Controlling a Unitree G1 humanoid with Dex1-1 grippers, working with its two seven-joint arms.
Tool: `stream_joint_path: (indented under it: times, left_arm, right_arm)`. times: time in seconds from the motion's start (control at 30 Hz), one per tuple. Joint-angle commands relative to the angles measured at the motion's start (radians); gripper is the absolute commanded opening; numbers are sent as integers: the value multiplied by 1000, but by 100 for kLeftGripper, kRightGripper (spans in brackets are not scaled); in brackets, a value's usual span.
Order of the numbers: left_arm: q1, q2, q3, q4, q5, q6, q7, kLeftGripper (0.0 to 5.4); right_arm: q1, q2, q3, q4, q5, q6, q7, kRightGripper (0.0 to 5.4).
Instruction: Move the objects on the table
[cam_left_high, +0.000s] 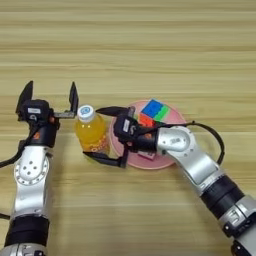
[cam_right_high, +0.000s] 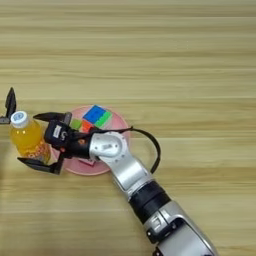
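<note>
The left eye view shows the whole left gripper (cam_left_high: 50, 97), fingers wide apart, holding nothing; the right eye view shows just one finger. The right gripper (cam_left_high: 109, 136) is wide open around the juice bottle (cam_left_high: 92, 131), not squeezing it. Behind that gripper, the puzzle cube (cam_right_high: 95, 117) sits on the pink plate (cam_right_high: 117, 125). The wooden table (cam_left_high: 150, 45) fills both views.

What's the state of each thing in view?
orange-juice bottle: upright, capped, on the table beside the plate, between the right gripper's open fingers.
puzzle cube: on the pink plate.
pink plate: flat on the table, partly covered by the right arm.
right gripper: open around the bottle.
left gripper: open, holding nothing, left of the bottle.
</note>
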Motion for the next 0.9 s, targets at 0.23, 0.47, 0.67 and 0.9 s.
stream_joint_path:
  times: [0.23,0.47,0.67,0.9]
  left_arm:
    - [-4,2,-1,-2,5,-4,-2,540]
    - [-3,0,-3,-4,8,-3,1,540]
    - [-3,1,-2,-3,7,-1,0,540]
    - [-7,2,-3,2,9,-2,1,540]
  right_arm:
    - [-53,53,-3,109,-42,-36,-48,436]
    - [-64,64,-14,143,-50,-55,-62,363]
    - [-67,63,-27,144,-49,-67,-72,337]
    - [-50,56,-51,53,-22,-51,-68,336]
